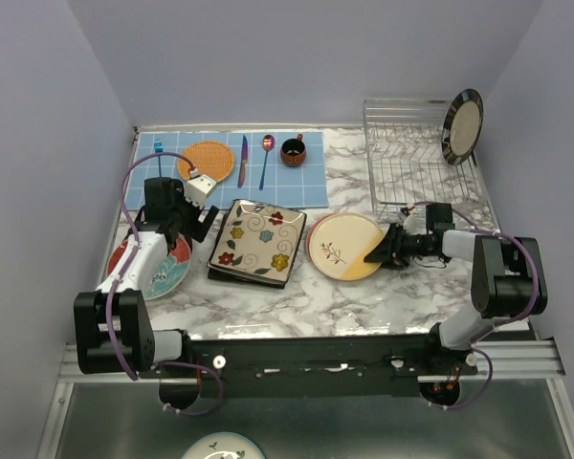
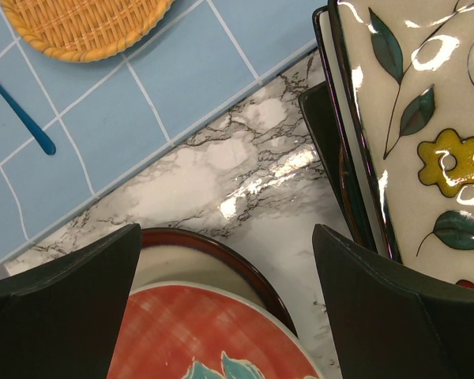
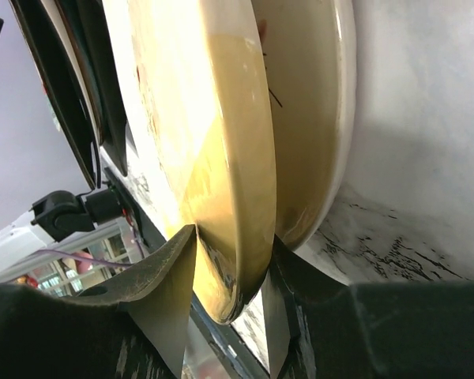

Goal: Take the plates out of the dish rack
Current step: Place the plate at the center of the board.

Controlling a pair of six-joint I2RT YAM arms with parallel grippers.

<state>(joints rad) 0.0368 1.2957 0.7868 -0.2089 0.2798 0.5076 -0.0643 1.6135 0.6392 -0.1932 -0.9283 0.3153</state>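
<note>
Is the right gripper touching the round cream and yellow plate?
Touching. Right wrist view: the right gripper clamps both faces of the round cream and yellow plate at its rim.

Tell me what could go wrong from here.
The right gripper has its fingers on only the rim of the cream plate, above a second plate; it could slip.
The dark-rimmed plate stands at the far corner of the dish rack; a knock could topple it.
The open left gripper hangs close to the square flowered plate and could bump it.

three plate stacks (image 1: 165, 273) (image 1: 256, 241) (image 1: 340, 247), one rack (image 1: 416, 167), one cup (image 1: 293, 150)
</note>
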